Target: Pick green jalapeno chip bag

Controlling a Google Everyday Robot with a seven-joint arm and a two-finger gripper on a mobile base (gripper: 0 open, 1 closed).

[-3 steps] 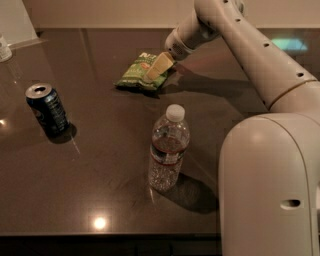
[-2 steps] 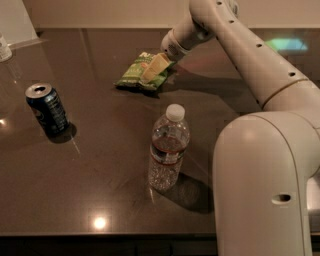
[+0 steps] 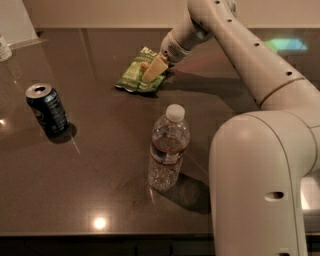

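Gleaming under the room's lamps, the dark brown bench [image 3: 100, 190] has a polished, stone-like top. It throws back a bright spot of light [image 3: 100, 223] near its front edge and a greenish glint [image 3: 285, 45] at the far right. A pale wall [image 3: 100, 12] runs behind it, and a white panel [image 3: 15, 22] leans in at the far left corner.

The green jalapeno chip bag [image 3: 132, 75] lies flat towards the back of the bench, crinkly and light green with white lettering. The gripper [image 3: 154, 69], a tan wedge at the end of the smooth cream arm [image 3: 240, 45], rests on the bag's right side. Whether its jaws are spread or pinching the bag I cannot tell.

A dark blue soda can [image 3: 47, 108] stands upright at the left, well apart from the bag. A clear ribbed plastic water bottle [image 3: 168, 150] with a white cap stands nearer the front. Just to its right is the robot's rounded cream body [image 3: 260, 190].
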